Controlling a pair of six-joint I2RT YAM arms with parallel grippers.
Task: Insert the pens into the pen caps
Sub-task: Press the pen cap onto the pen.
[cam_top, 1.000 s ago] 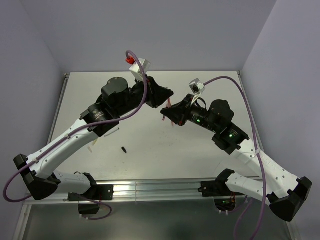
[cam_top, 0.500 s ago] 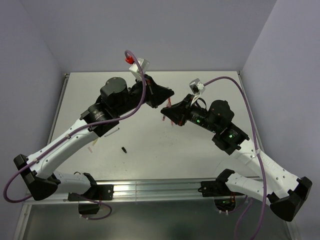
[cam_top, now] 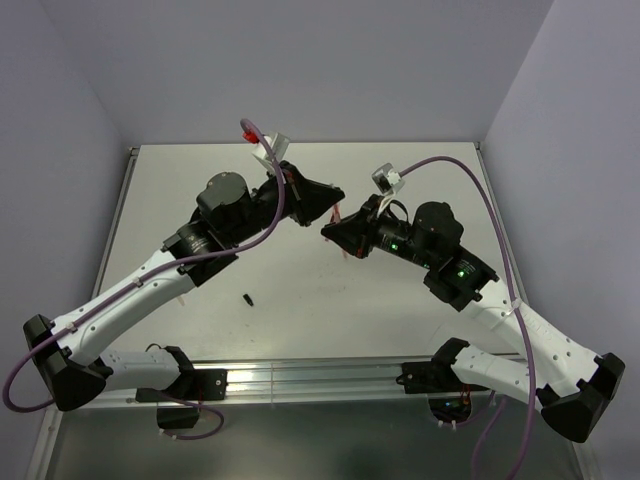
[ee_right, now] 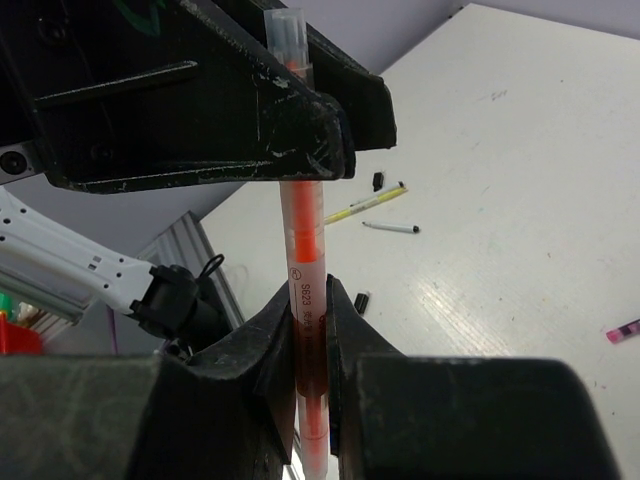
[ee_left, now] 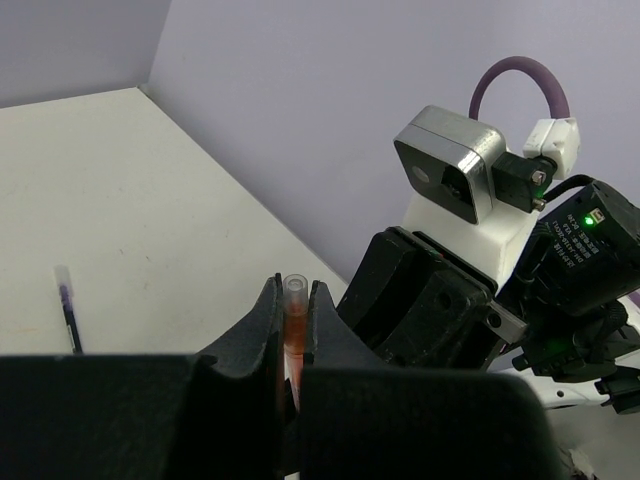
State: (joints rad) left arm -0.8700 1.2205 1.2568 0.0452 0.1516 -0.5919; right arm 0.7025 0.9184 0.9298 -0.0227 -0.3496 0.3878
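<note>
- Overhead first. Both arms reach in over the table (cam_top: 420,180) and meet above its middle. The left gripper (cam_top: 338,193) and right gripper (cam_top: 327,229) sit tip to tip with the orange pen (cam_top: 338,212) between them, raised off the surface.
- From this height we cannot tell how the jaws stand.
- A lone black cap (cam_top: 247,297) lies on the table toward the near edge, well apart from both grippers.
- Left wrist view. The left fingers (ee_left: 262,325) are pressed together on the clear cap (ee_left: 295,287). Its open rim pokes out just above the fingertips, and orange shows through lower down.
- The right arm's wrist camera (ee_left: 447,177) faces us from just behind.
- A purple pen (ee_left: 68,318) wearing a clear cap of its own lies flat on the table, far to the left.
- Right wrist view. The right fingers (ee_right: 272,330) are clamped on the orange pen's barrel, which stands nearly upright.
- Above them the left gripper's black fingers pinch the capped upper end. We cannot tell how deep the pen sits in the cap.
- On the table behind, a yellow pen (ee_right: 366,205) and a white-black pen (ee_right: 390,228) lie near each other.
- A far black cap (ee_right: 378,181) sits just beside the yellow pen, and a near black cap (ee_right: 360,300) sits close to our fingers.
</note>
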